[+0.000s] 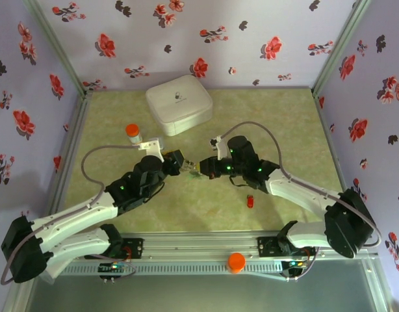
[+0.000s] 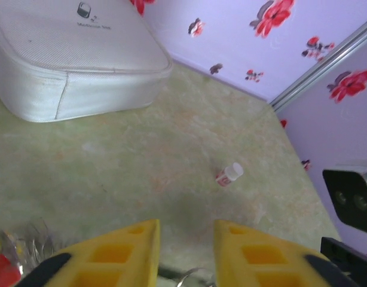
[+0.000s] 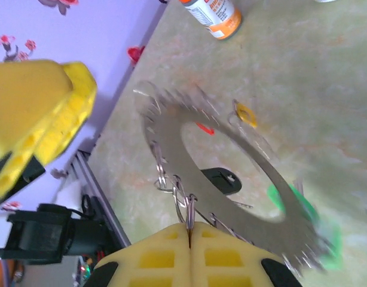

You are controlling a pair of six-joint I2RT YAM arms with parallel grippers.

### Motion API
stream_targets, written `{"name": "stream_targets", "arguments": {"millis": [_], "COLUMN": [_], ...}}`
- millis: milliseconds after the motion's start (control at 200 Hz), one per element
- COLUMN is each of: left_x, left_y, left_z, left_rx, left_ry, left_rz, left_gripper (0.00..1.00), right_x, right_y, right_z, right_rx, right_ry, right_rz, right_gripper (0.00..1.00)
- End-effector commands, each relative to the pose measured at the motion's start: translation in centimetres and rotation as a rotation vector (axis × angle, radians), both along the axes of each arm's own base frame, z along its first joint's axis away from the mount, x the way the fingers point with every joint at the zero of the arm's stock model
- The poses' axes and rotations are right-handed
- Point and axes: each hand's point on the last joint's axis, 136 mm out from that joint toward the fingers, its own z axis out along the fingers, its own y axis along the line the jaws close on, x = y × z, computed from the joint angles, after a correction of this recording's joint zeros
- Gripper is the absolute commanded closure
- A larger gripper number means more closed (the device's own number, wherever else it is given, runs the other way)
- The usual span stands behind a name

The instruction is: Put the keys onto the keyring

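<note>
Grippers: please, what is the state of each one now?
Left gripper: open, fingers apart.
Right gripper: closed on the keyring.

The keyring (image 3: 165,134) smears with motion blur toward 4 o'clock, where a green key (image 3: 327,236) loses its outline. The pill bottle (image 3: 214,15) is cropped at 12 o'clock.

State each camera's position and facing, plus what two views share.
Top external: overhead behind the robot, facing down at the table; both arms show.
Left wrist: on the left arm, facing the white case; own yellow fingers show.
Right wrist: faces the keyring pinched in the right end effector.
Shared: white case, top and left wrist.
</note>
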Motion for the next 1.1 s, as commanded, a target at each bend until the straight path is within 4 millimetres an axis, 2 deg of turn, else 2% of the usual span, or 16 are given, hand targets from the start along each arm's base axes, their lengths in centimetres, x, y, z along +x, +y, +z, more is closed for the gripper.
{"name": "stream_targets", "arguments": {"millis": [0,165,275,385,520,645,795,875,965,1030,1095], "left_x": [0.0,-0.2,-0.4,-1.5,-2.1,-2.7,-4.8,-4.7,-4.6,-4.0,-3.7], "left_y": [0.5,1.7,2.2,1.0,0.2,-1.0,-3.1,-3.8,-4.2,-4.1,-4.1], "left_z": [1.1,1.9,3.1,3.6,2.2,2.1,2.4,2.6,1.7,1.0,1.1], "left_rx": [-0.031,0.062,0.198,0.368,0.518,0.524,0.491,0.468,0.472,0.467,0.43], "left_ry": [-0.059,-0.14,-0.262,-0.413,-0.454,-0.504,-0.645,-0.665,-0.673,-0.681,-0.681], "left_rz": [0.019,0.025,-0.013,-0.175,-0.367,-0.522,-0.715,-0.739,-0.791,-0.816,-0.852], "left_gripper": [0.6,0.5,0.45,0.44,0.48,0.55,0.55,0.56,0.57,0.58,0.58], "right_x": [-0.3,-0.8,-1.2,-2.2,-2.7,-2.6,-3.0,-3.4,-3.5,-3.8,-4.2], "right_y": [-1.3,-2.6,-3.2,-3.7,-3.7,-3.5,-2.7,-2.3,-2.2,-1.9,-1.7], "right_z": [1.7,2.3,2.9,3.2,4.3,5.0,6.4,6.6,6.4,6.3,6.3], "right_rx": [-0.11,-0.252,-0.343,-0.408,-0.405,-0.387,-0.293,-0.255,-0.247,-0.226,-0.203], "right_ry": [-0.098,-0.138,-0.183,-0.245,-0.381,-0.511,-0.668,-0.707,-0.725,-0.75,-0.784], "right_rz": [0.042,0.09,0.147,0.24,0.317,0.355,0.38,0.409,0.421,0.438,0.455], "right_gripper": [1.0,1.0,1.0,1.0,1.0,1.0,1.0,1.0,1.0,1.0,1.0]}}
